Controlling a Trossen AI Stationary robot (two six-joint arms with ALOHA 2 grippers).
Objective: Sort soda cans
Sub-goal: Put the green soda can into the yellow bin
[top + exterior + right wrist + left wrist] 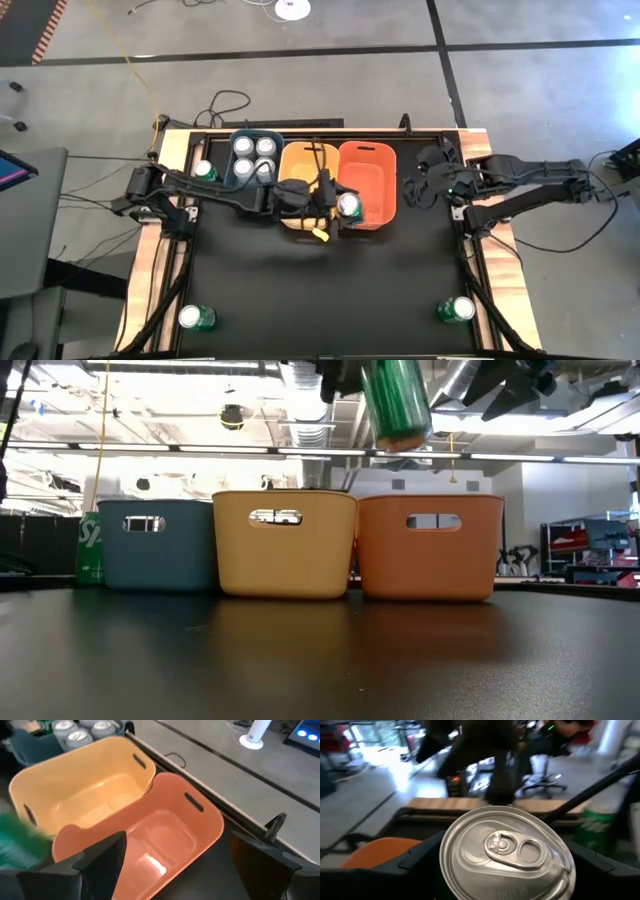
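My left gripper (340, 210) is shut on a green soda can (349, 204) and holds it above the orange bin's (371, 160) near left corner. In the low view the can (397, 405) is well above the bins. Four blue-silver cans (255, 157) stand in the blue bin (232, 160). Three more green cans stand on the table: one (203, 170) left of the blue bin, one (195, 318) at the near left corner, one (457, 310) at the near right corner. My right gripper (175, 870) is open, waiting right of the orange bin. My left gripper pinches the green can by its side wall just under the silver top (507, 852), one dark finger (420, 862) on each side. The fingers come about level from the table's left. The can is lifted clear and nearly upright, its base (405, 442) tilted slightly.
The blue bin, yellow bin (305, 165) and orange bin stand in a row at the far edge; yellow and orange bins (165, 835) hold no cans. The black mat (320, 290) spreads toward the near edge. My right arm (520, 185) lies along the right side.
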